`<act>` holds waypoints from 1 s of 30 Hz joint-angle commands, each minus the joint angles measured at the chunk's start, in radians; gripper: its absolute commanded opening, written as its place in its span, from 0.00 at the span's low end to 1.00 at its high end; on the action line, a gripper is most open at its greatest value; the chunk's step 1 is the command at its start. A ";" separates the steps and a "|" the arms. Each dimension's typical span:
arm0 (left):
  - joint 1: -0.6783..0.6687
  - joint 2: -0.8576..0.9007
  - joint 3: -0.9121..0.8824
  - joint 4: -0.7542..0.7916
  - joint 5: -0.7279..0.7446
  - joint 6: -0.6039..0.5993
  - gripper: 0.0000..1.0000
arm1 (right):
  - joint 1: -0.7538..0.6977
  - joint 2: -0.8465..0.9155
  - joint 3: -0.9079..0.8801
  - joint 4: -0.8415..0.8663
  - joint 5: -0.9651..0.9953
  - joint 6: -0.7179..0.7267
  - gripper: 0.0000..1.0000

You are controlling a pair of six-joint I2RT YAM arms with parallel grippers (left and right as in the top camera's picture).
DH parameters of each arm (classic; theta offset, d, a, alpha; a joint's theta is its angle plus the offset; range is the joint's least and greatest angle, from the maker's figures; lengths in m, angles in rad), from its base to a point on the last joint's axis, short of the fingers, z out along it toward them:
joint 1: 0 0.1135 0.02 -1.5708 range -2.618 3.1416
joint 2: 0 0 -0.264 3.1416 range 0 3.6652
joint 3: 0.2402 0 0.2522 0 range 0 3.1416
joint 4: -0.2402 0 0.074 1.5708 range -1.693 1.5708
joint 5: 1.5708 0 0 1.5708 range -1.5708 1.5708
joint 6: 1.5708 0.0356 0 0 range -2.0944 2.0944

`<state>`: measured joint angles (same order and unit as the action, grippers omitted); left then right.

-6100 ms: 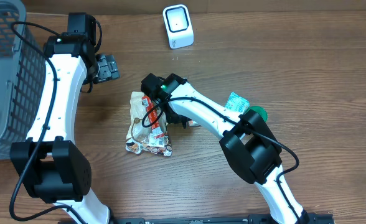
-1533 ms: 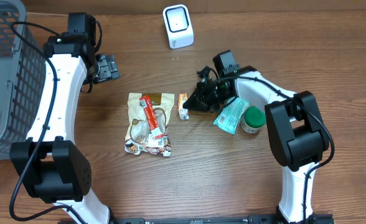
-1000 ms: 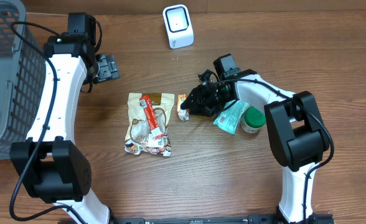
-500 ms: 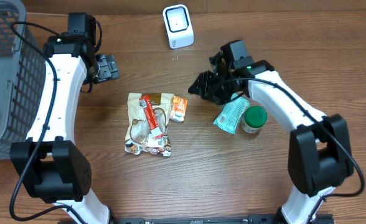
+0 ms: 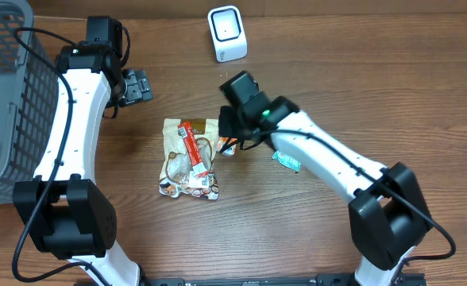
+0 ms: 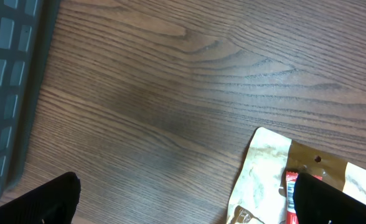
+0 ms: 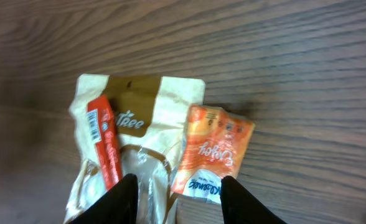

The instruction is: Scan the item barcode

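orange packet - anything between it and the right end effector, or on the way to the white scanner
Nothing visible. The orange packet lies uncovered under the open right end effector, its edge against the tan pouch. No object sits on the table between it and the white scanner.

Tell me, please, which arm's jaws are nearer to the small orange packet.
Right. The right arm holds its jaws open just above the orange packet; the left arm is far off, its open jaws near the basket.
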<state>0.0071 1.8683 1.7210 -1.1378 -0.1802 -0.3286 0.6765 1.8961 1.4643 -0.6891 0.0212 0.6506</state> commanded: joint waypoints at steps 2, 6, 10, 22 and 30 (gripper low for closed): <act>-0.004 -0.018 0.016 -0.002 -0.010 0.023 1.00 | 0.076 -0.003 0.016 0.014 0.237 0.087 0.43; -0.004 -0.018 0.016 -0.002 -0.010 0.023 1.00 | 0.100 0.047 0.016 0.034 0.252 0.086 0.43; -0.004 -0.018 0.016 -0.002 -0.010 0.023 0.99 | 0.103 0.097 0.016 0.038 0.270 0.086 0.42; -0.004 -0.018 0.016 -0.002 -0.010 0.023 0.99 | 0.117 0.185 0.016 0.097 0.274 0.082 0.41; -0.004 -0.018 0.016 -0.002 -0.010 0.023 1.00 | 0.120 0.206 0.016 0.106 0.274 0.082 0.31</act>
<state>0.0071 1.8683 1.7210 -1.1378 -0.1802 -0.3286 0.7883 2.0979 1.4647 -0.5903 0.2779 0.7311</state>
